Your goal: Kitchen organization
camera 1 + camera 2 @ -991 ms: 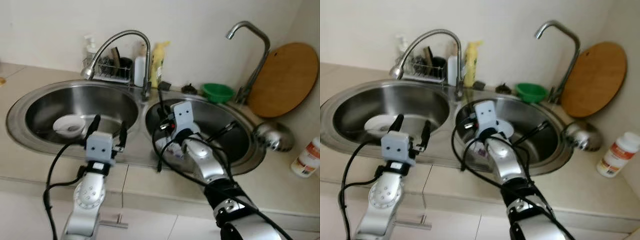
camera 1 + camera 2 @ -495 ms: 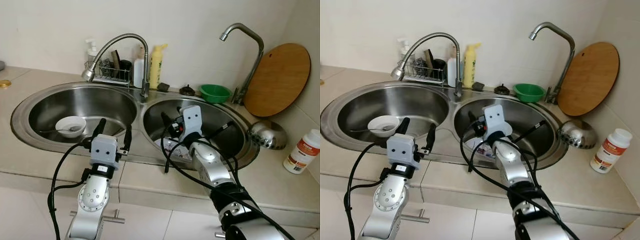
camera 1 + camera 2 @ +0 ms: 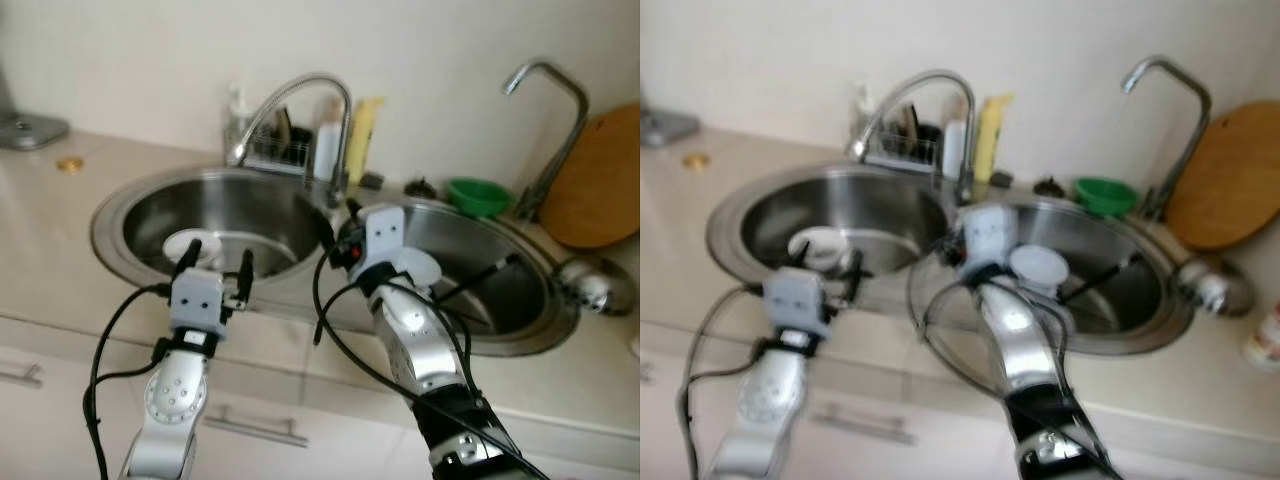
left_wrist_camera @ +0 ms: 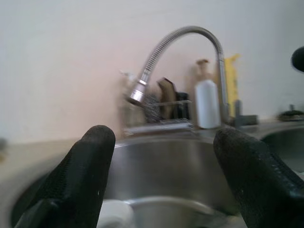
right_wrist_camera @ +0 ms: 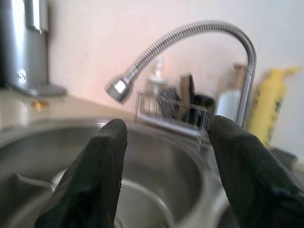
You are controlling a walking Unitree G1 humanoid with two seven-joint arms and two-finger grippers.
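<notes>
Both the left gripper (image 3: 216,263) and right gripper (image 3: 336,215) are held spread and empty above the double sink (image 3: 120,200), moving left along the counter with the whole robot.

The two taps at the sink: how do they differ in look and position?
The flexible tap has a ribbed hose neck that arcs over the left basin and ends in a spray head. The rigid tap is a smooth, thin pipe with a short hooked tip, standing behind the right basin beside the cutting board. Both are silver metal goosenecks.
</notes>
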